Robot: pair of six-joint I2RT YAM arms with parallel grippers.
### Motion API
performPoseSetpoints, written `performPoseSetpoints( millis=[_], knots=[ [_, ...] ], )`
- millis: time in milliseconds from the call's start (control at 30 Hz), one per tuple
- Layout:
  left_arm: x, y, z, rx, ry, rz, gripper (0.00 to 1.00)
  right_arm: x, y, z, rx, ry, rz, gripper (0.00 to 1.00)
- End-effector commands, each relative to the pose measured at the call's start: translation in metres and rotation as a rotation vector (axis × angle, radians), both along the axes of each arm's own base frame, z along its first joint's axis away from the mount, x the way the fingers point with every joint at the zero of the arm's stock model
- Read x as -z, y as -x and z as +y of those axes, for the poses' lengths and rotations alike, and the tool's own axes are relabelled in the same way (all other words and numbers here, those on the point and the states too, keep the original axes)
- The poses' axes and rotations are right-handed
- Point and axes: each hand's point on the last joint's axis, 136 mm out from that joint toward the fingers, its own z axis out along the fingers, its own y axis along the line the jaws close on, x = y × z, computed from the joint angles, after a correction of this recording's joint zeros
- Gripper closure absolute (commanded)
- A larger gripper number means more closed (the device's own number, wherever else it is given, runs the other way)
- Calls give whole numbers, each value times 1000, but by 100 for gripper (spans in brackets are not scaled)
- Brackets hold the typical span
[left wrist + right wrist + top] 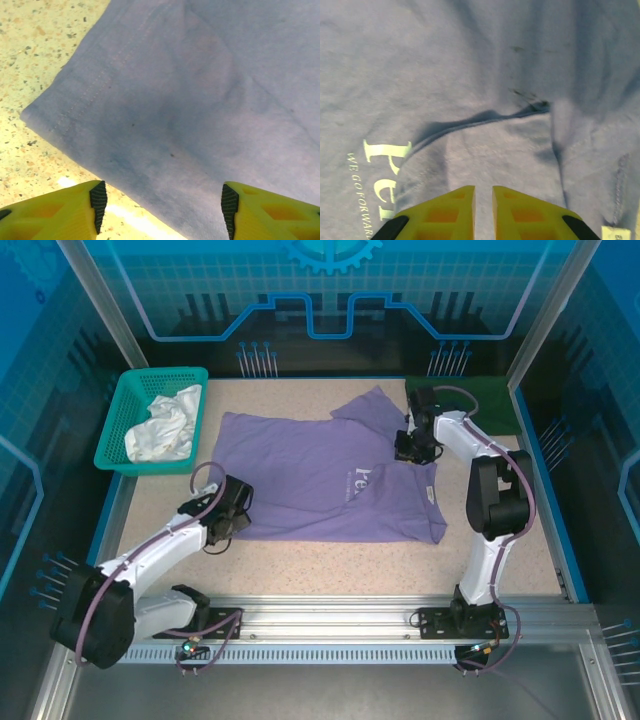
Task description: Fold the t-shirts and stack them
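Note:
A lavender t-shirt (310, 480) lies spread on the speckled table, chest print up, with one sleeve pointing to the back. My left gripper (235, 510) hovers open over the shirt's near left edge; the hem and its corner (35, 116) lie just ahead of the left gripper (164, 205). My right gripper (412, 450) is at the shirt's right shoulder. In the right wrist view the gripper (484, 200) is slightly open above a folded-over flap of the lavender shirt (470, 65), beside the pale print (385, 160). A dark green cloth (480, 400) lies at the back right.
A teal mesh basket (120, 430) stands at the back left with a white cloth (165, 430) in it. Blue enclosure walls ring the table, and a metal rail (330, 620) runs along the near edge. Bare tabletop (330, 560) shows in front of the shirt.

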Motion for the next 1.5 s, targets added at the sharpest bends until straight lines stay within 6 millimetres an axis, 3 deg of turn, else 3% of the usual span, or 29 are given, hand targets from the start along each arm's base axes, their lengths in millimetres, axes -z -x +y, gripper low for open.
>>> performPoseSetpoints(
  millis=[0, 133, 200, 300, 433, 533, 667, 833, 1133, 1300, 1467],
  knots=[
    [-19, -14, -22, 90, 39, -47, 32, -13, -11, 21, -57, -70, -55, 82],
    [-37, -38, -74, 267, 161, -109, 29, -22, 4, 11, 27, -93, -51, 80],
    [-49, -54, -111, 378, 259, -134, 28, -22, 26, 8, 84, -147, -40, 67],
    [-62, -78, -166, 527, 376, -136, 28, -16, 59, 19, 94, -238, -40, 57],
    [-67, -110, -227, 678, 510, -119, 31, -3, 88, 28, 94, -281, -11, 54],
    [-70, -130, -271, 765, 624, -94, 32, 8, 101, 21, 132, -263, -10, 52],
    [-60, -143, -319, 862, 675, -31, 34, 22, 117, 14, 183, -259, 11, 51],
    [-34, -145, -347, 938, 598, 44, 36, 32, 126, 9, 221, -269, 1, 50],
    [5, -152, -365, 998, 444, 115, 44, 44, 131, 3, 266, -287, 6, 50],
    [21, -163, -360, 980, 364, 106, 57, 48, 132, 0, 279, -290, 21, 51],
    [17, -172, -355, 966, 292, 22, 82, 54, 133, -1, 291, -290, 37, 51]
  ],
)
